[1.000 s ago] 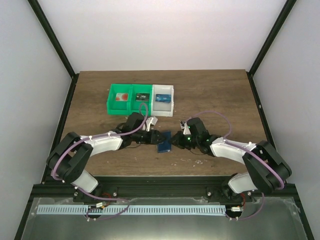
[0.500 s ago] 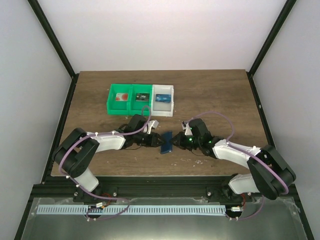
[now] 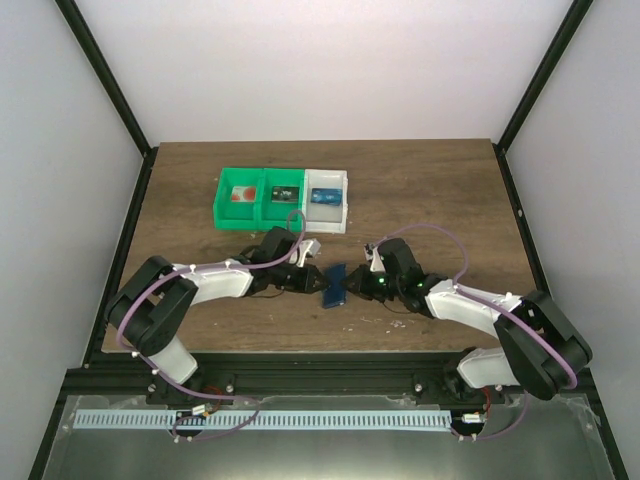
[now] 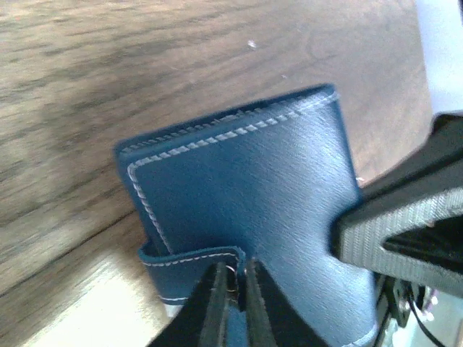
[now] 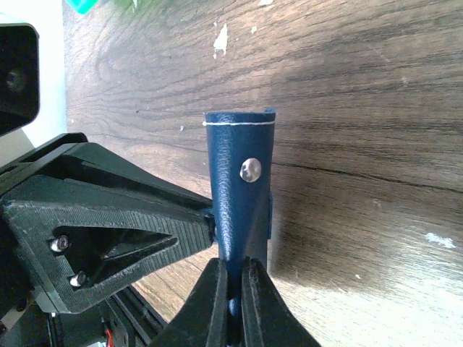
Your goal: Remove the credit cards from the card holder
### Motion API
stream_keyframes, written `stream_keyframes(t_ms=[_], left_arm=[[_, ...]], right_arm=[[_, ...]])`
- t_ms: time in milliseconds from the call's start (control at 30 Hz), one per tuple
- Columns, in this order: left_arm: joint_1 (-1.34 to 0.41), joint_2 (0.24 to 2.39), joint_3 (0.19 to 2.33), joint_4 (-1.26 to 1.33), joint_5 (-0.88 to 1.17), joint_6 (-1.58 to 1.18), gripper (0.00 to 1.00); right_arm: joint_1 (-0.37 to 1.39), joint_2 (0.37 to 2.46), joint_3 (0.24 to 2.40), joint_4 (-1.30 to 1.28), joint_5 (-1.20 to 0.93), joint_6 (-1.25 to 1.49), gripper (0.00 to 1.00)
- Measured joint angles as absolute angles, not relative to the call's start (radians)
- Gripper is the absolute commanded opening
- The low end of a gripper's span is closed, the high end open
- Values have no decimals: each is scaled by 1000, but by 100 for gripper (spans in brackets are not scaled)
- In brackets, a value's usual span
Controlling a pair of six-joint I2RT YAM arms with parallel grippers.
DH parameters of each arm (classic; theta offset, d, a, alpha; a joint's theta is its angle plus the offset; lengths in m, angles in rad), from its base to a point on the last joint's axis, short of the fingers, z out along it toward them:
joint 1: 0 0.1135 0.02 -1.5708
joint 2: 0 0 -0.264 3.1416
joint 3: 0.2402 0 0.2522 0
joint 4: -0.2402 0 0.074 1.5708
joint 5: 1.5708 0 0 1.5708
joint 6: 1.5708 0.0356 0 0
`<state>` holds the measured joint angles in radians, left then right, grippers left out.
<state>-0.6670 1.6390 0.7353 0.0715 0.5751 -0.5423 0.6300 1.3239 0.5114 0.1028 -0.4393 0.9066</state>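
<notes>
At the near middle of the worktop (image 3: 440, 200) the two arms meet. The left end effector (image 4: 233, 289) has its fingers drawn almost together, pinching the stitched edge of a thin flap on the card holder (image 4: 246, 181). From the left wrist view the navy leather face with pale stitching fills the picture, tilted up off the wood.

The right end effector (image 5: 231, 289) is clamped on the opposite edge of the same holder, its two fingers pressed close with the leather between them. From the right wrist view the holder is seen edge-on, standing upright, with a small metal snap stud (image 5: 250, 170) on its side and the folded spine at the far end.

Seen from above, the left end effector comes at the holder from 9 o'clock and the right one from 3 o'clock, so the holder hangs between them. Whether any cards sit inside it cannot be told.

Well apart from the holder, at about 11 o'clock, a green bin (image 3: 222, 205) and a white bin (image 3: 343, 200) stand touching side by side. One credit card (image 3: 239, 196), pale with a red spot, lies in the green bin's left compartment.
</notes>
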Motion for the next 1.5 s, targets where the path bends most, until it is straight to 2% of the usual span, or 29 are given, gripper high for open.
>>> stream_keyframes(t_ms=[67, 333, 467, 633, 867, 1233, 1500], left_arm=[[-668, 1639, 742, 60, 564, -537, 0], [-661, 1601, 738, 2, 494, -527, 0], [-661, 1567, 732, -9, 480, -530, 0], [-661, 1515, 689, 23, 527, -551, 0], [-661, 1498, 682, 48, 583, -571, 0], [-661, 1435, 659, 120, 637, -631, 0], [-661, 1426, 659, 131, 649, -645, 0]], right_arm=[[630, 1324, 511, 99, -434, 902, 0], [631, 1324, 509, 81, -409, 875, 3], [631, 1333, 513, 57, -370, 845, 10], [632, 1375, 541, 7, -313, 799, 27], [632, 1383, 576, -85, -236, 754, 39], [632, 1334, 607, -142, -300, 727, 51], [632, 1335, 638, -147, -333, 714, 53]])
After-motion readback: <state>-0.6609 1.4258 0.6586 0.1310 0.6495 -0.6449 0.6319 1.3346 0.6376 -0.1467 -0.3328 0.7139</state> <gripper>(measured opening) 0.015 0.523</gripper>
